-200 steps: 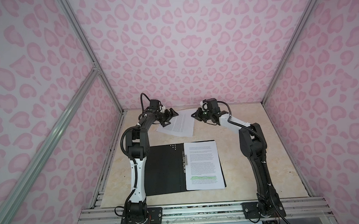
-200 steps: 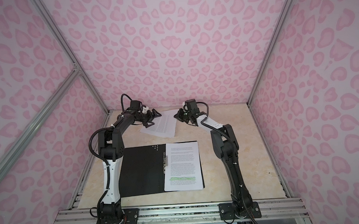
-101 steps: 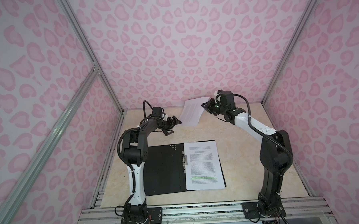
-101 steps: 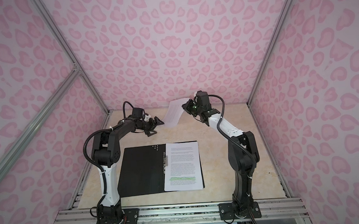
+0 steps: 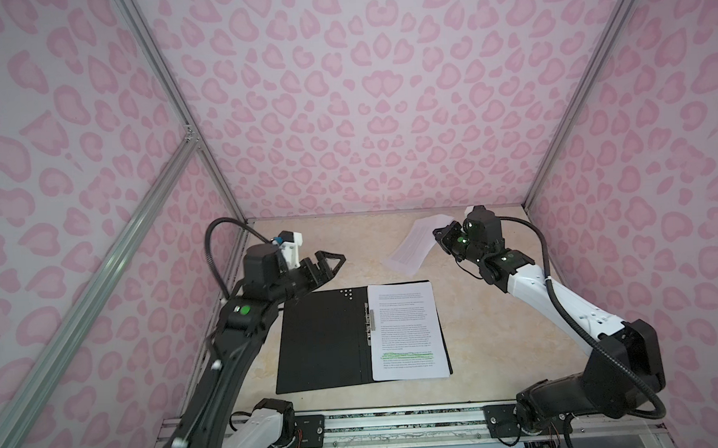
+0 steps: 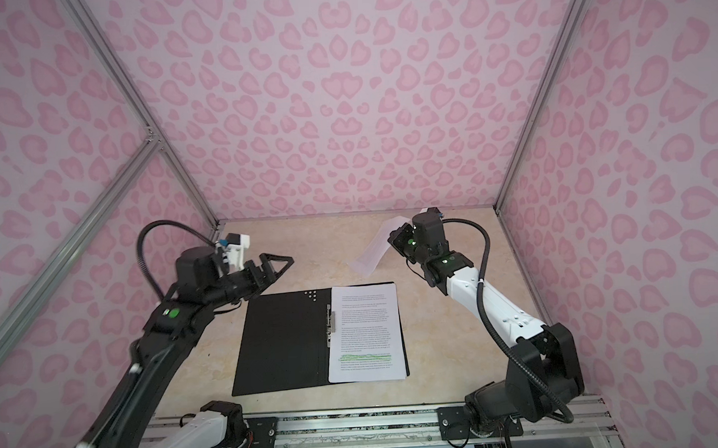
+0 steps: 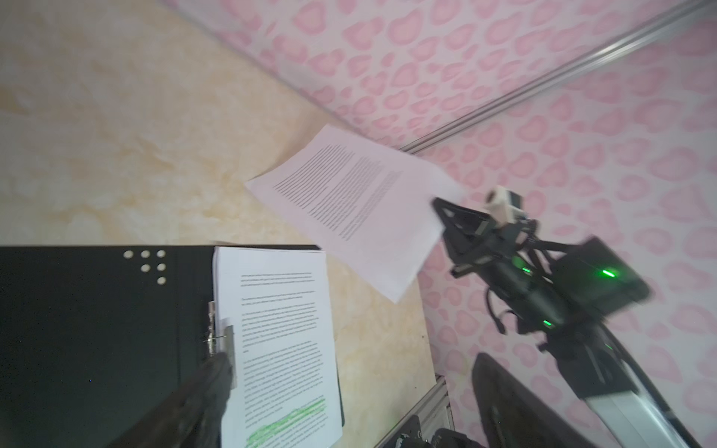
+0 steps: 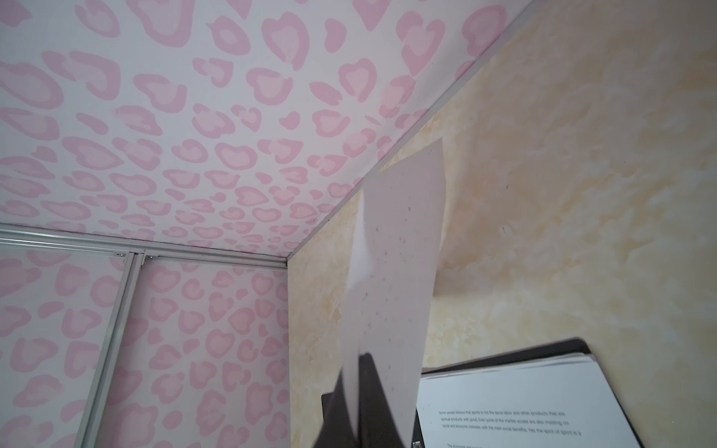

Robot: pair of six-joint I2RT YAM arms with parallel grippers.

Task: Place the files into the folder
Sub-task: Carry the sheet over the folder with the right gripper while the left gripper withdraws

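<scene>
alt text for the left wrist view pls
The right hand holds a printed sheet in the air by its edge, over a beige table. An open black folder lies flat with a stack of pages on one half, some lines highlighted green.

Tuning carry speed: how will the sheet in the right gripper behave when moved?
Likely floppy: the sheet, pinched at one edge by the right gripper, bows. Probably light and thin, so fast moves may make it flutter. May slide on the stack.

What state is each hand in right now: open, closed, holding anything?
Left hand: open, holding nothing.
Right hand: closed on one printed sheet, held in the air.
</scene>
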